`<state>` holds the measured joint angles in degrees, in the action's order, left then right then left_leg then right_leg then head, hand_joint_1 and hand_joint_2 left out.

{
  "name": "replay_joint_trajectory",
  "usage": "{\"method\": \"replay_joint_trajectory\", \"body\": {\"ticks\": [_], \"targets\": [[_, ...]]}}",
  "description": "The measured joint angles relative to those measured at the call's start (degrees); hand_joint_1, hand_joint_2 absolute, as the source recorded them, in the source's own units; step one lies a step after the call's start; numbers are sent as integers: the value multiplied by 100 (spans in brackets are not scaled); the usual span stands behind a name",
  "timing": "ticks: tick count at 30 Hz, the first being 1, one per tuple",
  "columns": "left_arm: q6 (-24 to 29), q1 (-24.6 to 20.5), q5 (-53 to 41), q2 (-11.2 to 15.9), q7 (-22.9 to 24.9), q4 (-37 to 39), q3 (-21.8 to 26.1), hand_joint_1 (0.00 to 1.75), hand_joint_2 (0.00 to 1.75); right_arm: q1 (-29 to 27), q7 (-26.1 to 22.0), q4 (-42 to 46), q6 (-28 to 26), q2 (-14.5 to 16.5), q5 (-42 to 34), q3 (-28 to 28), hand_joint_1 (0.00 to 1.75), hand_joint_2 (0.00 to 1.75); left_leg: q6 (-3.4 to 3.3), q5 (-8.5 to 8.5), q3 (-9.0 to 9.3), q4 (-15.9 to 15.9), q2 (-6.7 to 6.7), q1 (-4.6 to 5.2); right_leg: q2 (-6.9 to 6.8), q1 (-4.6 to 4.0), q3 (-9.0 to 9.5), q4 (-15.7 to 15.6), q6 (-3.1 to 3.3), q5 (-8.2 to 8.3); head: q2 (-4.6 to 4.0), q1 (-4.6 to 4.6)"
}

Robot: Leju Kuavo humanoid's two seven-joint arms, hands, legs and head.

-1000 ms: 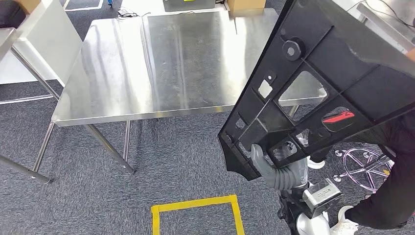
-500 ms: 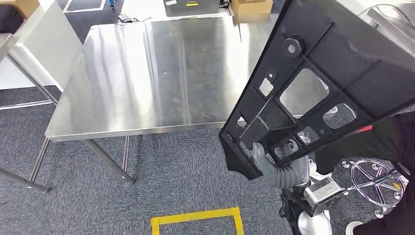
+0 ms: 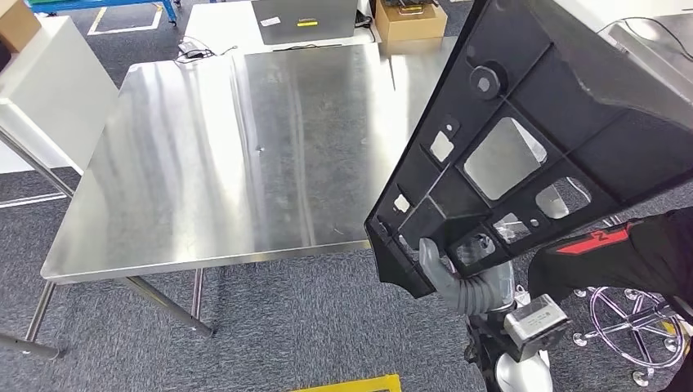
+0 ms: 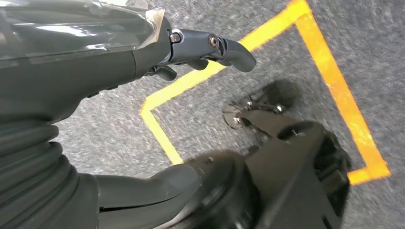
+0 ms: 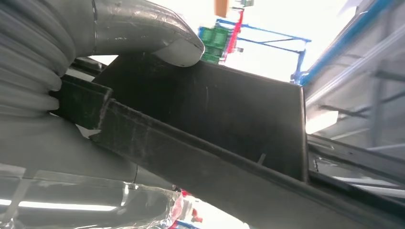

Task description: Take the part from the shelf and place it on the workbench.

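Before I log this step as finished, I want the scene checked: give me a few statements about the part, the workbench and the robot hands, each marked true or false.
1. The right robot hand holds the black part by its lower edge. True.
2. The part lies flat on the workbench. False: it is tilted up in the air, off the steel top.
3. The left robot hand holds a second part. False: it holds nothing and hangs over the carpet and its yellow tape.
4. A cardboard box sits beyond the workbench's far edge. True.
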<state>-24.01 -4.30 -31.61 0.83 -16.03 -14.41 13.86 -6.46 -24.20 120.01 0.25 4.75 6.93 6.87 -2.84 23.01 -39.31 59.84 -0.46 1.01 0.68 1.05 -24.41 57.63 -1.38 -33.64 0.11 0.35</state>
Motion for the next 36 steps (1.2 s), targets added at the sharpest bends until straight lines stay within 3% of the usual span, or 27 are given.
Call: {"method": "replay_joint_trajectory", "body": {"ticks": [2, 3, 5, 7, 8, 9, 10, 12, 13, 14, 15, 16, 18, 19, 21, 23, 24, 25, 27, 28, 32, 34, 36], "targets": [[5, 7, 12, -11, -18, -8, 20, 0, 175, -1, -8, 5, 6, 7, 8, 2, 175, 175, -59, 32, 228, -198, -8, -10, -4, -27, 79, 40, -98, 56, -1, -8], [8, 8, 16, -19, -28, -10, 29, 0, 175, 2, -19, 6, 9, 3, 11, 5, 175, 175, -84, 49, 354, -277, -13, -21, -8, -31, 2, 210, -130, 83, -1, -10], [11, 11, 18, -36, -47, -13, 46, 0, 175, 9, -38, 2, 8, -10, 14, 11, 175, 175, -111, 116, 561, -381, -31, -36, -13, -27, -415, 892, -112, 15, -1, -2], [11, 21, 16, -44, -61, -13, 60, 0, 175, 3, -49, -7, -20, -31, 50, 13, 175, 175, -112, 241, 693, -399, -52, -44, -13, -29, -974, 1483, -49, -287, 0, 9], [10, 34, 14, -49, -67, -13, 69, 0, 175, -2, -50, -10, -46, -39, 88, 12, 175, 175, -103, 318, 777, -399, -64, -46, -14, -28, -1165, 1550, -30, -424, 0, 9], [9, 45, 12, -54, -73, -13, 83, 0, 175, -5, -51, -13, -73, -48, 129, 12, 175, 175, -92, 399, 875, -399, -78, -49, -15, -22, -1270, 1450, -53, -462, 0, 11], [8, 52, 10, -59, -78, -13, 97, 0, 175, -5, -51, -14, -95, -54, 162, 12, 175, 175, -78, 481, 982, -398, -90, -53, -16, -11, -1303, 1209, -101, -348, 0, 12], [8, 57, 8, -58, -88, -10, 122, 0, 175, -15, -52, -24, -142, -67, 236, 12, 175, 175, -33, 661, 1175, -369, -108, -50, -48, 20, -1297, 541, -269, 303, 0, 13], [10, 60, 7, -56, -115, -10, 132, 0, 175, -20, -35, -32, -199, -73, 329, 13, 175, 175, -2, 754, 1239, -341, -116, -39, -67, 23, -1270, 310, -282, 628, -1, 12], [10, 65, 5, -52, -159, -12, 142, 0, 175, -27, 5, -37, -306, -75, 503, 10, 175, 175, 33, 833, 1283, -314, -118, -28, -83, 16, -1253, 182, -245, 853, -1, 1], [11, 68, 3, -50, -218, -14, 155, 0, 175, -31, 69, -39, -462, -75, 769, 5, 175, 175, 64, 888, 1329, -280, -112, -24, -94, -2, -1233, 152, -160, 932, 0, -5], [11, 68, 6, -48, -279, -19, 171, 0, 175, -28, 159, -38, -664, -73, 1129, 0, 175, 175, 92, 921, 1346, -269, -102, -28, -83, -5, -1181, 169, -52, 912, 0, -11], [7, 61, 14, -63, -356, -21, 214, 0, 175, -20, 382, -36, -1128, -68, 2045, -28, 175, 175, 135, 962, 1290, -73, -59, -51, -75, 10, -1083, 131, 70, 860, 0, -18], [4, 59, 17, -74, -371, -20, 238, 0, 175, -7, 503, -41, -1351, -68, 2543, -49, 175, 175, 161, 1021, 1165, 147, -42, -64, -72, 21, -1026, 112, 115, 833, 0, -24], [-1, 73, 5, -98, -378, -17, 278, 0, 175, 53, 835, -97, -1777, -76, 3690, -132, 175, 175, 222, 1273, 719, 813, -9, -103, -71, 5, -954, 97, 191, 769, 0, -33], [-1, 108, -28, -108, -366, -15, 298, 0, 175, 158, 1224, -242, -2066, -127, 4731, -243, 175, 175, 260, 1398, 285, 1256, 4, -134, -58, -22, -893, 98, 221, 701, 0, -33], [-1, 125, -51, -111, -357, -15, 301, 0, 175, 223, 1405, -355, -2132, -174, 5110, -299, 175, 175, 257, 1282, 185, 1223, 6, -140, -49, -35, -852, 98, 219, 666, 0, -33], [-1, 134, -68, -113, -348, -15, 304, 0, 175, 302, 1551, -495, -2160, -233, 5402, -348, 175, 175, 230, 1024, 191, 977, 7, -137, -42, -47, -802, 97, 212, 630, 0, -34], [-1, 134, -91, -108, -330, -15, 315, 0, 175, 481, 1746, -797, -2193, -349, 5780, -438, 175, 175, 128, 506, 355, 292, 20, -105, -36, -57, -720, 78, 199, 578, 0, -29], [-1, 129, -96, -103, -322, -16, 324, 0, 175, 570, 1789, -930, -2212, -399, 5868, -478, 175, 175, 77, 369, 430, 30, 22, -76, -35, -49, -700, 62, 184, 565, 0, -28], [11, 134, -119, -93, -299, -20, 365, 0, 175, 761, 1865, -1291, -2430, -549, 6293, -545, 175, 175, -37, 301, 558, -263, 20, -1, -52, -34, -669, -23, 78, 560, 0, -31], [15, 121, -151, -106, -287, -19, 386, 0, 175, 941, 1881, -1528, -2762, -666, 6759, -528, 175, 175, 52, 207, 663, -419, 22, -5, -62, -62, -605, -122, 12, 631, -1, -19], [15, 91, -214, -127, -240, -17, 391, 0, 175, 1238, 1861, -1930, -3046, -815, 7111, -467, 175, 175, 147, 175, 698, -463, 10, 6, -63, -70, -546, -203, -14, 666, -1, -8]]}}
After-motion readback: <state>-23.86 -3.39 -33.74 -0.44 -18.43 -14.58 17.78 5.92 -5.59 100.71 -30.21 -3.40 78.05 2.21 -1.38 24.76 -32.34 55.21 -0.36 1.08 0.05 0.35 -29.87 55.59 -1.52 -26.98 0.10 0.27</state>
